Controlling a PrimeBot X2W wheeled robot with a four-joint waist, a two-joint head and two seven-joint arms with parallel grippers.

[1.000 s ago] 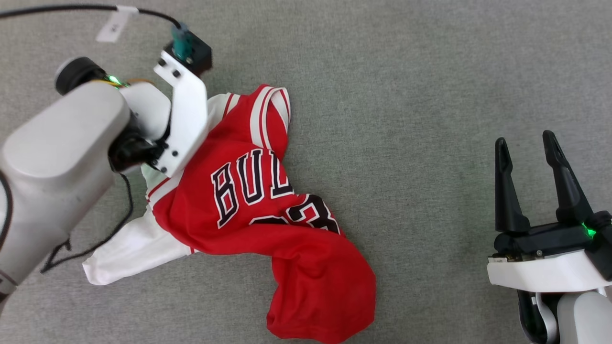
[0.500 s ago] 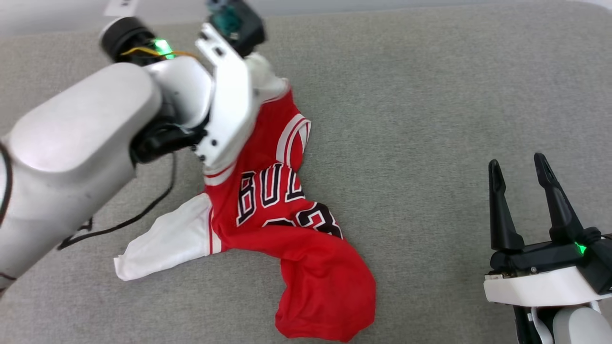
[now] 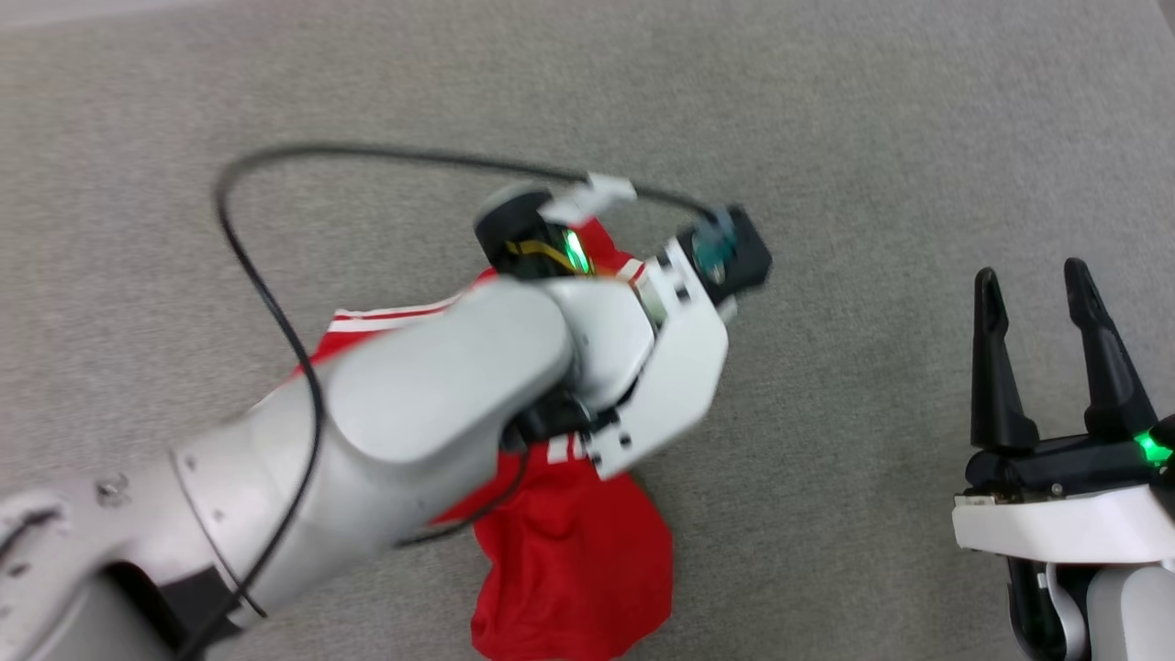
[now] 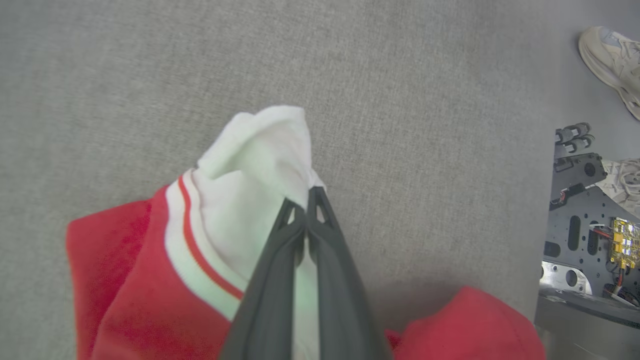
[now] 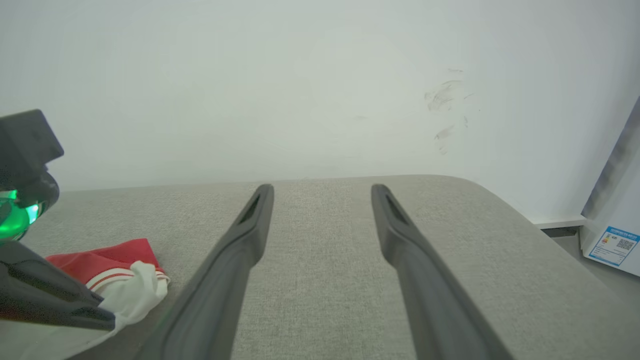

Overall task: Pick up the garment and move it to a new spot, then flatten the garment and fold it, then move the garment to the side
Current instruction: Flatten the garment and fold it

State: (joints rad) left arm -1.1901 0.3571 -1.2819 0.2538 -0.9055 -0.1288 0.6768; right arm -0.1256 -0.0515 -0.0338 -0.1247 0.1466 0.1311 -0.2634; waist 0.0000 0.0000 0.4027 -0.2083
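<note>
**Pick-up under way; letting go comes next**

Nearest the robot, the right gripper (image 3: 1028,275) sits at 4 o'clock in the head view. Its fingers are spread wide with nothing between them, well apart from any cloth. The left arm (image 3: 413,413) reaches in from 8 o'clock and crosses the middle of that view, covering most of the shirt (image 3: 578,569). A red bunch of the shirt lies on the grey cushion (image 3: 872,138) at 6 o'clock, and striped trim peeks out at 9 o'clock.

In the left wrist view, the left gripper (image 4: 304,197) has its fingers pressed together on the white sleeve (image 4: 250,165). A fold of the sleeve stands past the fingertips toward 11 o'clock, and red cloth trails off at 7 and 5 o'clock. The sleeve looks raised off the cushion, but how high I cannot tell.

A black cable (image 3: 266,303) loops out from the wrist toward 10 o'clock. Farther off are a shoe (image 4: 612,60) at 2 o'clock in the left wrist view and a pale wall (image 5: 250,75) behind the cushion's far edge.

I judge this to be the first step: the shirt is gripped but not yet placed, and flattening and folding have not begun. The next move is to open the left gripper and let the sleeve go; bare cushion is plentiful toward 1 o'clock in the head view. Until then the sleeve needs holding high enough that the trailing body doesn't drag and bunch. A pinch on one thin sleeve could slip.
</note>
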